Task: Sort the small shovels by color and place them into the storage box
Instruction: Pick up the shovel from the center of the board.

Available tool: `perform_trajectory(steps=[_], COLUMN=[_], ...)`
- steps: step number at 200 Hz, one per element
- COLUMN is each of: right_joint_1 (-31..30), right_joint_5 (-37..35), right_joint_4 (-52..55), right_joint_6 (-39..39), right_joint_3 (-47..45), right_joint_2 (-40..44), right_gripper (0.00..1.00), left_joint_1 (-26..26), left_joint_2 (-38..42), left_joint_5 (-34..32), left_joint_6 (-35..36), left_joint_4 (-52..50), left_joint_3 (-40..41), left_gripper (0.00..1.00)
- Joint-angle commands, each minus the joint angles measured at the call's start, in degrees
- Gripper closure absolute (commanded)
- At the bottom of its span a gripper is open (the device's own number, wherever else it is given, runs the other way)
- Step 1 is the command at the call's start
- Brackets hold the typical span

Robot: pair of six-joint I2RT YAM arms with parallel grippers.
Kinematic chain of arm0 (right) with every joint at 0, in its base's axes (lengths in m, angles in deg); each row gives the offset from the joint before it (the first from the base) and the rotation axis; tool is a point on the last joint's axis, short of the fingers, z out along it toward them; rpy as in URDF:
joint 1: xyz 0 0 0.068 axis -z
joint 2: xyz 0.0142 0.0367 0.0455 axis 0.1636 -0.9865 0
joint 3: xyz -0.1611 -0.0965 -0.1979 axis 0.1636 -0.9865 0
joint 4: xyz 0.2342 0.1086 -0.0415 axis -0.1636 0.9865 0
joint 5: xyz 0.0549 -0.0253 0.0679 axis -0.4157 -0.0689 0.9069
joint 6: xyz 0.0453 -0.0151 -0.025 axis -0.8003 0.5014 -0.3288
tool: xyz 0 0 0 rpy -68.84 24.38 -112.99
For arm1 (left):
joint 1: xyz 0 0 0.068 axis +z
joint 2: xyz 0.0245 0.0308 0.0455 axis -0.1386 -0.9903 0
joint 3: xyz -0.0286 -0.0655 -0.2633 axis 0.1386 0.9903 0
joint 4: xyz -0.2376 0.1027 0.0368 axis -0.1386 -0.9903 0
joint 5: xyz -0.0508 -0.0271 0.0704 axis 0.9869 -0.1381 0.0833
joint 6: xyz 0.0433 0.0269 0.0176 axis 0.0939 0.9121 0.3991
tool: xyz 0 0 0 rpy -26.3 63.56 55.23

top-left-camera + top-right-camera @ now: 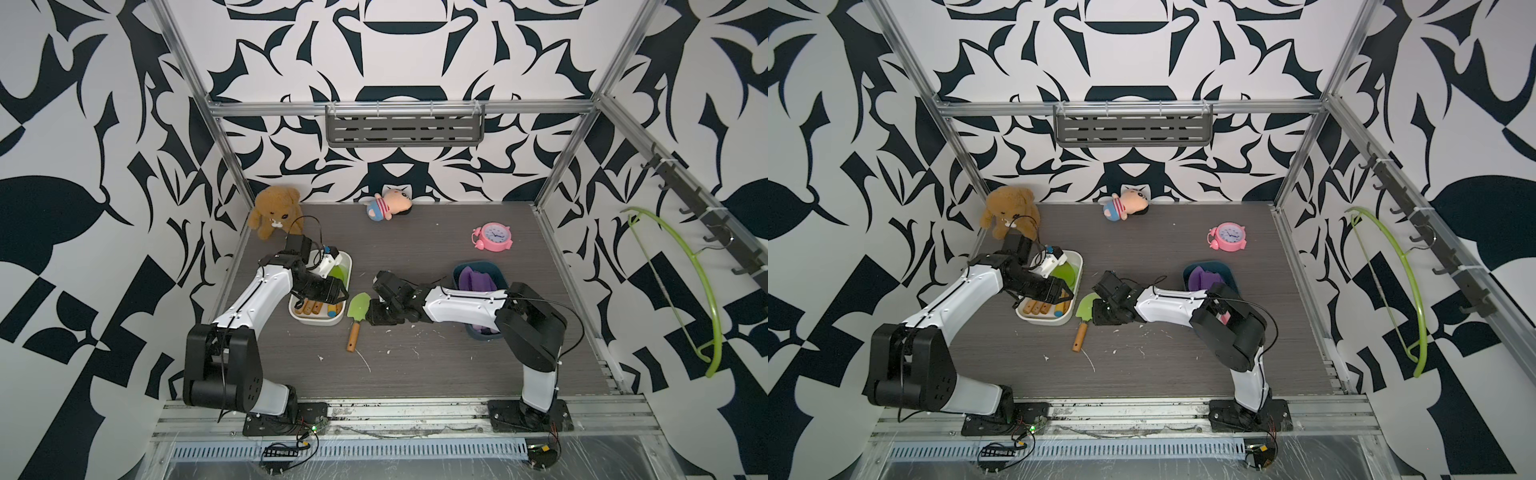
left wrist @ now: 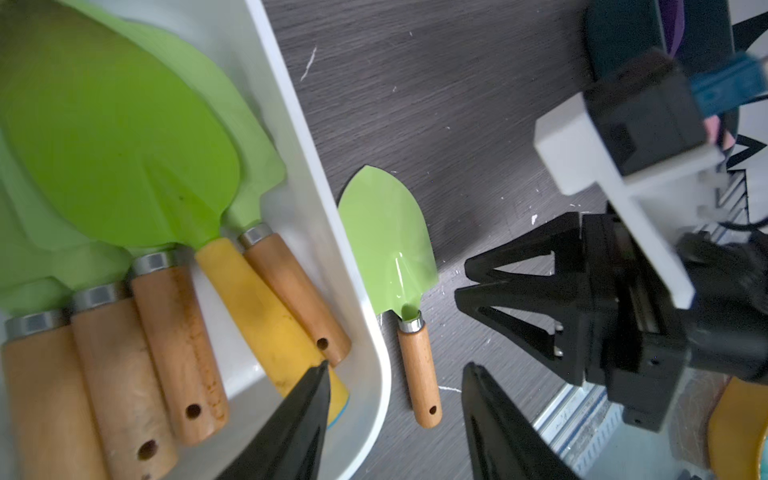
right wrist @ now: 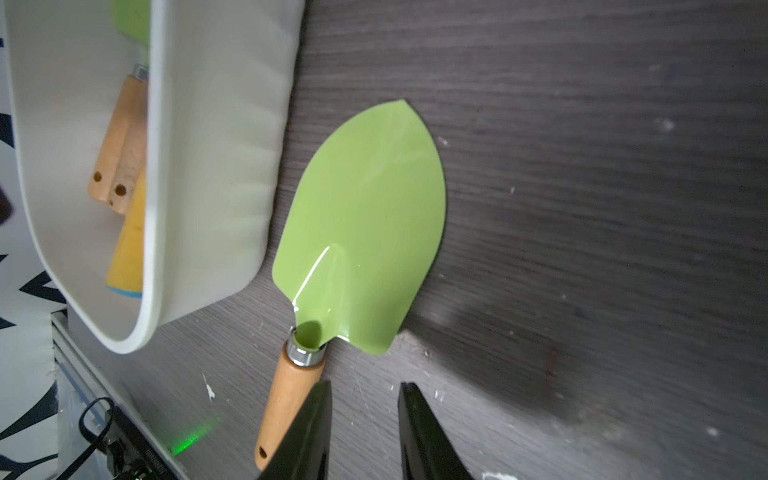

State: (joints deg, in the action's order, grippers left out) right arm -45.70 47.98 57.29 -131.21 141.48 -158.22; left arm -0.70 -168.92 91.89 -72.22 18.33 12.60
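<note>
1. The left jaws hang over the near end of the white box (image 1: 316, 323). The box's long side wall runs just beside the loose green shovel (image 1: 357, 316), which lies on the strip of bench (image 1: 415, 249) between the two sets of jaws.
2. Behind the right jaws, along their own arm, stands the blue box (image 1: 459, 270). It holds purple shovels (image 1: 478, 279) and is partly hidden by that arm.
3. Bare bench runs from the shovel's handle to the near edge. A teddy bear (image 1: 274, 210), a doll (image 1: 388, 205) and a pink clock (image 1: 492, 237) lie toward the far edge, well apart from both jaws.
4. The loose green shovel lies flat with its long axis running near to far, slightly slanted. The blade tip points to the back wall and the wooden handle to the near edge. In the right wrist view the blade reaches out ahead of the right jaws.
5. The green shovels (image 2: 124, 145) in the white box lie side by side, with their handles below the left jaws and their blades at the far end. A yellow-handled shovel (image 2: 257, 299) lies among them.
6. The left jaws are parted and grasp nothing. One finger (image 2: 291, 424) hangs over the yellow handle inside the box, and the other is out past the rim.
7. The right jaws are parted less widely, with only bench between them. One finger (image 3: 307, 432) is at the loose shovel's handle, but I cannot tell whether it touches.
</note>
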Motion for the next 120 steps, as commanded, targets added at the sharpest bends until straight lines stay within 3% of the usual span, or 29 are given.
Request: perform_trajectory(steps=[1,30,69,120], right_joint_1=[-1.3,-5.2,-7.9,-8.7], right_joint_5=[1.9,-1.6,-5.6,-7.2], right_joint_4=[-0.6,5.6,9.0,12.6], right_joint_6=[-3.8,-5.9,-8.8,-7.7], right_joint_3=[0.7,3.9,7.0,12.3], right_joint_2=[1.2,0.2,-1.7,-5.6], right_gripper=[0.68,0.67,0.59,0.54], left_joint_1=[0.1,1.8,7.3,8.9], left_joint_2=[0.5,0.9,3.0,6.3], left_joint_5=[-3.6,-10.2,-10.0,-8.6], left_joint_6=[-0.3,-5.6,-10.5,-11.1], left_joint_4=[0.9,3.0,4.7,6.0], left_joint_3=[0.3,-0.6,-0.2,1.4], left_gripper=[0.42,0.36,0.34,0.34])
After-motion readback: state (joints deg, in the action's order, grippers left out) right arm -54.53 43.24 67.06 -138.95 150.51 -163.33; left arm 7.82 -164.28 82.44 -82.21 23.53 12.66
